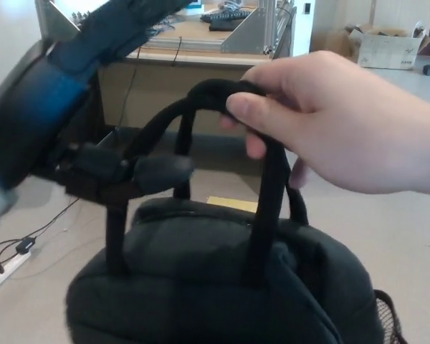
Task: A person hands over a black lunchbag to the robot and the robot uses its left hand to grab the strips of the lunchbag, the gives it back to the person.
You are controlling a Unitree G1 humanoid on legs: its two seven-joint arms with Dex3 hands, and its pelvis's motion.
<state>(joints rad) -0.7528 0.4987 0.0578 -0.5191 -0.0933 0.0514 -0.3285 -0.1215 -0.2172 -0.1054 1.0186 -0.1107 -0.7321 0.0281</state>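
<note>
Nearest the camera, filling the lower middle of the frame, hangs the black lunchbag [222, 287], its soft rounded top facing up and a bit of mesh pocket showing at the lower right edge. Its two straps [265, 215] rise from the bag's top and meet in the upper middle of the frame, where a person's hand [337, 122], coming in from the right edge, pinches them together between thumb and curled fingers and so carries the bag's weight. At the left of the frame the robot's left hand [79, 107] reaches in, large and somewhat blurred: its dark forearm and upper fingers slant toward the upper middle, above the strap loop, while its thumb [161, 170] points rightward at mid-height, just beside the left-hand strap and overlapping the strap's line. The fingers stand wide apart with the strap arch between them, not closed on anything; whether the thumb actually touches the strap cannot be told. The right hand of the robot does not show. Behind the bag, on the grey floor, a yellow patch [233, 203] peeks out in the middle, and a white power strip [6, 266] with its cable lies at the lower left. Farther back, across the top, stands a wooden desk [208, 79] bearing an aluminium frame, and a cardboard box [387, 46] sits in the upper right corner.
</note>
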